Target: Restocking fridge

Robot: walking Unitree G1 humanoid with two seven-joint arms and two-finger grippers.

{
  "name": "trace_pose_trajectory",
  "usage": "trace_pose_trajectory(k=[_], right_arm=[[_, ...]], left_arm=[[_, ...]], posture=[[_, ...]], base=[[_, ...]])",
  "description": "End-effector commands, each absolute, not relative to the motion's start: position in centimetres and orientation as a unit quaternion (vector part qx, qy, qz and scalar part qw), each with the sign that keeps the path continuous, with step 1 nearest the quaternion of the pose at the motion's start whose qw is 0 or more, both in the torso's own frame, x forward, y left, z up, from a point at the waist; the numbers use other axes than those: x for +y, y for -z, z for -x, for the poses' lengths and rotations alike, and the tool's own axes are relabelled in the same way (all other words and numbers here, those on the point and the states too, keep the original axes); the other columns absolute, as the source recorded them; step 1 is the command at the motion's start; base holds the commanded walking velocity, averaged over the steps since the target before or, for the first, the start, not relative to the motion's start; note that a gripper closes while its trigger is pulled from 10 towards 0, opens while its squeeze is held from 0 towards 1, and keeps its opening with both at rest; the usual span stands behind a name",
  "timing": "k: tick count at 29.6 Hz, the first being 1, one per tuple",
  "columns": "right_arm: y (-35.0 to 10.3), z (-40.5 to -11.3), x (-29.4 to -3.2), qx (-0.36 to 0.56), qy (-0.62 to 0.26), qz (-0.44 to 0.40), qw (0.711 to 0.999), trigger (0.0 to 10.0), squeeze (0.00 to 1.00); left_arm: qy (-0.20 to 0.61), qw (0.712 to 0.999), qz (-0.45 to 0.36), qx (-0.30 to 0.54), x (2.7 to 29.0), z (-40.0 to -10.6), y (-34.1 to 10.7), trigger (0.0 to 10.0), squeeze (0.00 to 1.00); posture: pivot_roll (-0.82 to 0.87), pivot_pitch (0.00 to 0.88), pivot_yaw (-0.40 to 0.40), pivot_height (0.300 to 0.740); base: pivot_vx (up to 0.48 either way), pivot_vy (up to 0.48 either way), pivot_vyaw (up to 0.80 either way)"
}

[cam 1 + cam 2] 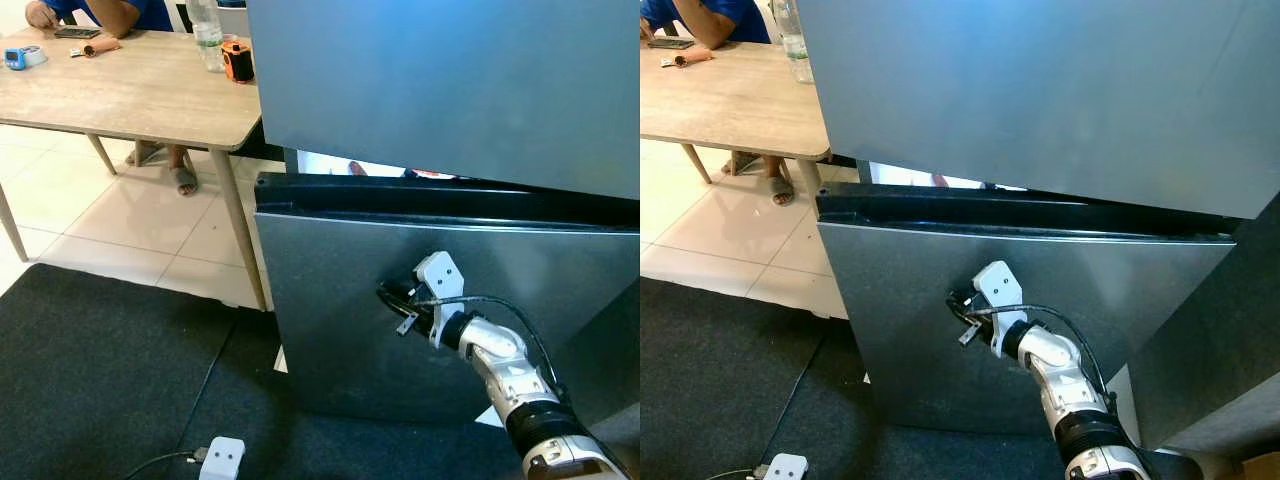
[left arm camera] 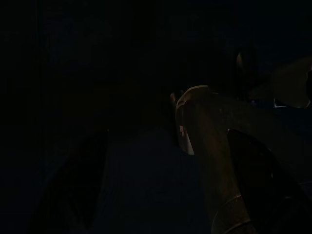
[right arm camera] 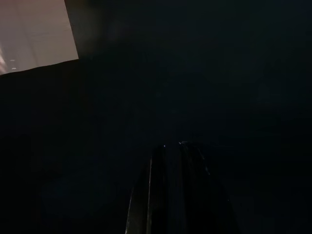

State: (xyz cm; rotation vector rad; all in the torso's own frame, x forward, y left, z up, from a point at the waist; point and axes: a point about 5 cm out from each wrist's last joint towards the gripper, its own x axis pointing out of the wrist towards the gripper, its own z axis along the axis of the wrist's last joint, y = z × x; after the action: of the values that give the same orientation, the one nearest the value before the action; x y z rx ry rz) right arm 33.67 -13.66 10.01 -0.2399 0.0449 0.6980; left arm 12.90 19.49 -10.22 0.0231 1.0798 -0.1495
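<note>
The grey fridge has its upper door (image 1: 440, 80) hanging over the lower door (image 1: 330, 300). A narrow gap (image 1: 370, 168) between them shows a white interior with something red. My right gripper (image 1: 392, 296) is moving with its black fingertips against the front face of the lower door, about mid-height. In the right wrist view the two fingers (image 3: 178, 165) lie close together against a dark surface, with nothing held. The left wrist view is very dark; a dim finger shape (image 2: 195, 122) can just be made out.
A wooden table (image 1: 150, 100) stands to the left with a person seated at its far side. It carries a clear bottle (image 1: 207, 35) and an orange object (image 1: 237, 60). A black mat (image 1: 100, 370) covers the floor, with the white housing of my left gripper and its cable.
</note>
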Motion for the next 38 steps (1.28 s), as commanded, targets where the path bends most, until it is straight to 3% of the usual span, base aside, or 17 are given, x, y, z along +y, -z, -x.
trace_pose_trajectory(k=[1, 12, 17, 21, 24, 27, 33, 35, 38], right_arm=[[-10.8, -35.3, -15.1, 0.017, -0.238, 0.156, 0.959, 10.0, 0.00], [-12.6, -36.6, -15.6, -0.010, -0.160, 0.172, 0.972, 10.0, 0.00], [-11.1, -35.9, -15.2, 0.018, -0.201, 0.162, 0.966, 10.0, 0.00], [-6.5, -32.9, -14.2, 0.096, -0.305, 0.156, 0.934, 10.0, 0.00], [-3.8, -31.2, -14.7, 0.153, -0.313, 0.144, 0.926, 10.0, 0.00], [1.3, -27.4, -17.3, 0.285, -0.246, 0.122, 0.918, 10.0, 0.00], [4.7, -23.5, -19.9, 0.393, -0.179, 0.120, 0.894, 10.0, 0.00], [6.8, -19.6, -22.3, 0.464, -0.132, 0.138, 0.865, 10.0, 0.00], [7.7, -17.5, -23.5, 0.495, -0.107, 0.136, 0.851, 10.0, 0.00]], left_arm=[[0.076, 0.835, -0.006, 0.545, 19.3, -10.9, 10.9, 10.0, 0.00], [0.075, 0.835, -0.006, 0.546, 19.4, -10.8, 10.9, 10.0, 0.00], [0.074, 0.834, -0.004, 0.546, 19.3, -10.8, 10.9, 10.0, 0.00], [0.075, 0.834, -0.003, 0.547, 19.2, -10.7, 11.0, 10.0, 0.00], [0.076, 0.834, -0.003, 0.546, 19.1, -10.8, 10.9, 10.0, 0.00], [0.077, 0.834, -0.003, 0.546, 19.1, -10.9, 10.9, 10.0, 0.00], [0.078, 0.834, -0.003, 0.547, 19.0, -10.8, 11.0, 10.0, 0.00], [0.077, 0.834, -0.004, 0.547, 19.1, -10.7, 11.0, 10.0, 0.00], [0.077, 0.833, -0.004, 0.547, 19.1, -10.7, 11.0, 10.0, 0.00]], posture=[[-0.07, 0.115, -0.014, 0.740], [-0.06, 0.117, -0.016, 0.740], [-0.06, 0.116, -0.020, 0.740], [-0.07, 0.114, -0.020, 0.740], [-0.07, 0.115, -0.022, 0.740], [-0.07, 0.117, -0.017, 0.740], [-0.06, 0.116, -0.017, 0.740], [-0.06, 0.117, -0.018, 0.740], [-0.06, 0.117, -0.018, 0.740]], base=[[0.000, 0.000, 0.00], [0.000, 0.000, 0.00], [0.000, 0.000, 0.00], [0.000, 0.000, 0.00], [0.000, 0.000, 0.00], [0.000, 0.000, 0.00], [0.000, 0.000, 0.43], [0.000, 0.000, 0.78], [0.000, 0.000, 0.78]])
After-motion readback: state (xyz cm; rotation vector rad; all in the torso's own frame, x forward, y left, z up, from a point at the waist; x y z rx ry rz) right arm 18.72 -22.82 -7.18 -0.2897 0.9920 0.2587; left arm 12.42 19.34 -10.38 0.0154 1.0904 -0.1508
